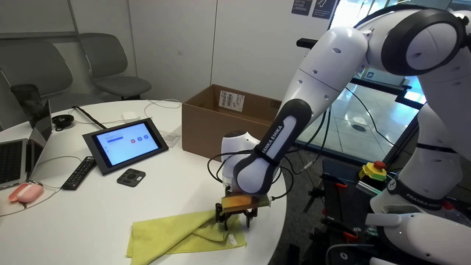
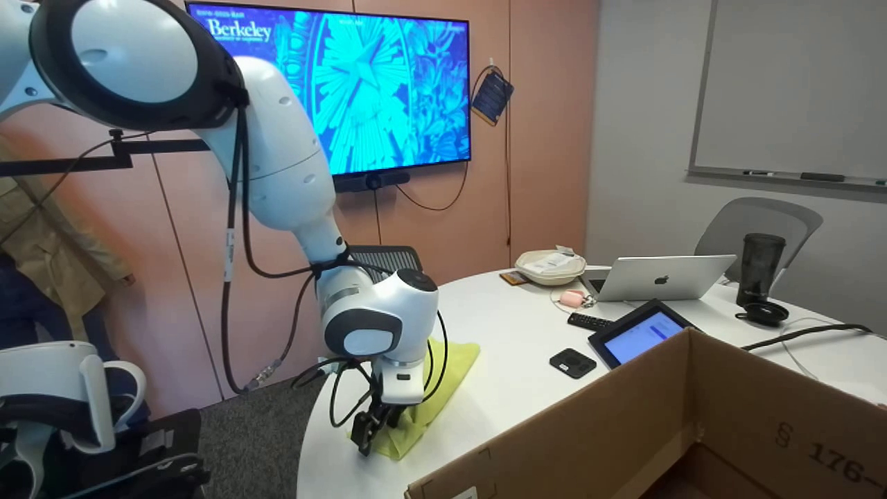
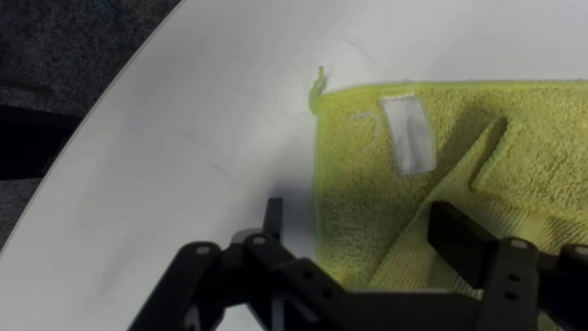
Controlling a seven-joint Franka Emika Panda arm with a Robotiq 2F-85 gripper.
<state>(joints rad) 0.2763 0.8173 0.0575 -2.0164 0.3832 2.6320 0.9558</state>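
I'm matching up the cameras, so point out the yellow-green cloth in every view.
In an exterior view: cloth at the bottom, left of centre.
In an exterior view: cloth, lower middle, partly behind the arm.
Wrist view: cloth, right half, reaching the right edge.
Shared landmark: the gripper, open, at one end of it.

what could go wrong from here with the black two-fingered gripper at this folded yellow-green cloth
The gripper straddles one edge of the cloth, so closing might pinch only a loose fold. It sits low and could scrape the round-edged white table. Black cables hang in loops and might snag.
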